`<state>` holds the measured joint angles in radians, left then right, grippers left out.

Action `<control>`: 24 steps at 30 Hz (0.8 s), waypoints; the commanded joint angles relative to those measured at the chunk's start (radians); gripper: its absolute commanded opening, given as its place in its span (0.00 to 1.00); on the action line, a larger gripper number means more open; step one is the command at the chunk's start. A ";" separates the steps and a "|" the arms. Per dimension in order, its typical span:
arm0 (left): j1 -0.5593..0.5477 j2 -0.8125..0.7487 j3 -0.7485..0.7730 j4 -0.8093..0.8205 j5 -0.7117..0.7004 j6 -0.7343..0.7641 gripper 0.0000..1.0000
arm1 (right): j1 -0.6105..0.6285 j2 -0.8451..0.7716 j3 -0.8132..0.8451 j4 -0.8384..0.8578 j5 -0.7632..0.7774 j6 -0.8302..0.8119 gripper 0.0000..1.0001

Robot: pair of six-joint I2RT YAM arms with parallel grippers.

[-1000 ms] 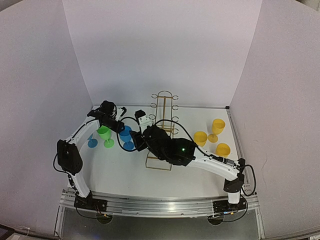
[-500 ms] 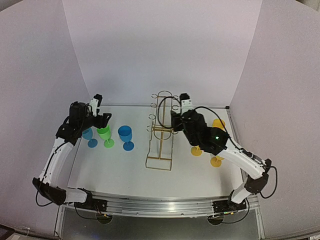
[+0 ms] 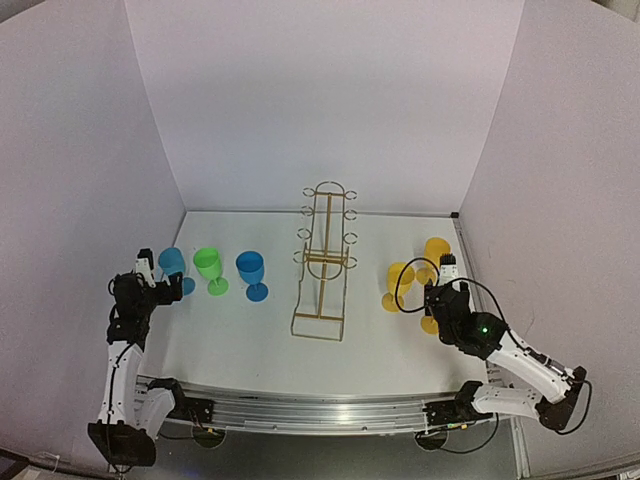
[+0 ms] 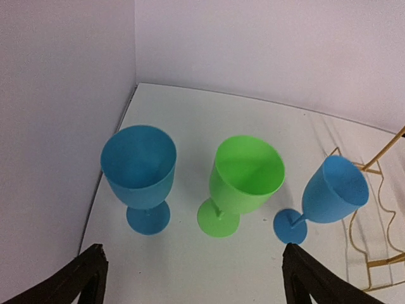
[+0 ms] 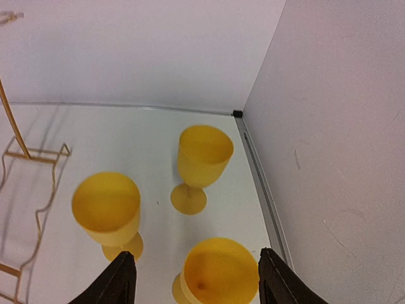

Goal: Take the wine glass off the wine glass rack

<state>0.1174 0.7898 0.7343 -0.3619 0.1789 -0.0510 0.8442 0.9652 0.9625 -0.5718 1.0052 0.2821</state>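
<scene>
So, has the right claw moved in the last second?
Yes. In the top view the right claw has swung from the left side of the gold wire rack to its right, back beside the yellow plastic wine glasses.

White table (image 3: 240, 340): gold rack (image 3: 323, 262) at centre. Left of it, upright row: blue glass (image 3: 172, 262), green glass (image 3: 208, 264), second blue glass (image 3: 251, 268). Right: three yellow glasses (image 5: 106, 208) (image 5: 203, 155) (image 5: 220, 272), upright, clustered.

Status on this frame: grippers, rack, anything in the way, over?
Left gripper open, empty. Right gripper open, yellow glass below it, not gripped. Rack bare, no glass on it. Nothing in the way.
</scene>
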 commanded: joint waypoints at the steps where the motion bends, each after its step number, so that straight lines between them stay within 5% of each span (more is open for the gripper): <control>1: 0.116 -0.104 -0.134 0.169 0.121 0.038 1.00 | -0.003 -0.089 -0.150 0.057 -0.045 0.016 0.62; 9: 0.158 -0.131 -0.219 0.197 0.046 0.049 1.00 | -0.002 -0.301 -0.407 0.304 -0.115 -0.114 0.67; 15: 0.161 -0.141 -0.270 0.235 0.018 -0.022 1.00 | -0.002 -0.485 -0.489 0.331 -0.007 -0.206 0.70; 20: 0.161 -0.143 -0.343 0.344 -0.030 -0.066 1.00 | -0.004 -0.491 -0.522 0.330 0.057 -0.321 0.74; 24: 0.161 -0.137 -0.373 0.358 0.002 -0.052 1.00 | -0.045 -0.457 -0.547 0.326 0.091 -0.243 0.76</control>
<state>0.2739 0.6552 0.3842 -0.0921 0.1795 -0.0884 0.8372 0.5195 0.4353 -0.2752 1.0187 0.0251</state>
